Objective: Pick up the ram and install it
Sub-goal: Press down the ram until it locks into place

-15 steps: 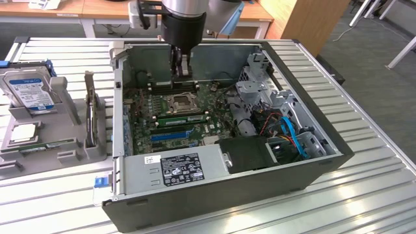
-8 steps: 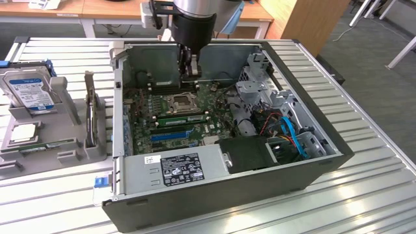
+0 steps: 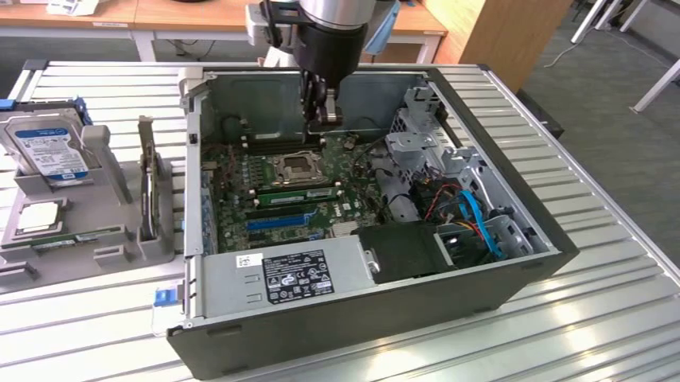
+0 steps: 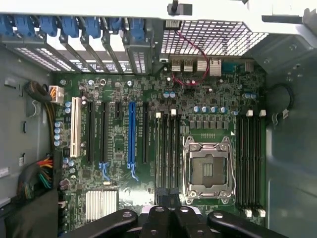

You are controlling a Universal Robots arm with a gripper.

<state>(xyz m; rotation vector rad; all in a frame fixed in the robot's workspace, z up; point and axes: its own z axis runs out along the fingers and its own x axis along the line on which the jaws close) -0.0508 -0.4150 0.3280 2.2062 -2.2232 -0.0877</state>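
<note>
My gripper (image 3: pixel 322 118) hangs high inside the open computer case (image 3: pixel 510 274), above the far end of the motherboard (image 3: pixel 279 185), with its fingers pressed together and nothing between them. In the wrist view the shut gripper (image 4: pixel 168 208) hovers well above the black memory slots (image 4: pixel 168 148) next to the empty processor socket (image 4: pixel 207 171). A long thin green stick, which I take to be the ram (image 3: pixel 72 237), lies flat in the grey holder (image 3: pixel 107 255) on the table at the exterior view's left, far from the gripper.
The holder also carries a hard drive (image 3: pixel 44 147), a processor (image 3: pixel 34 216) and an upright card (image 3: pixel 146 179). More black slots (image 4: pixel 250 163) flank the socket's other side, and a long blue slot (image 4: pixel 131 134) lies among the expansion slots. A power supply (image 3: pixel 287 274) and cables (image 3: pixel 478 227) crowd the case.
</note>
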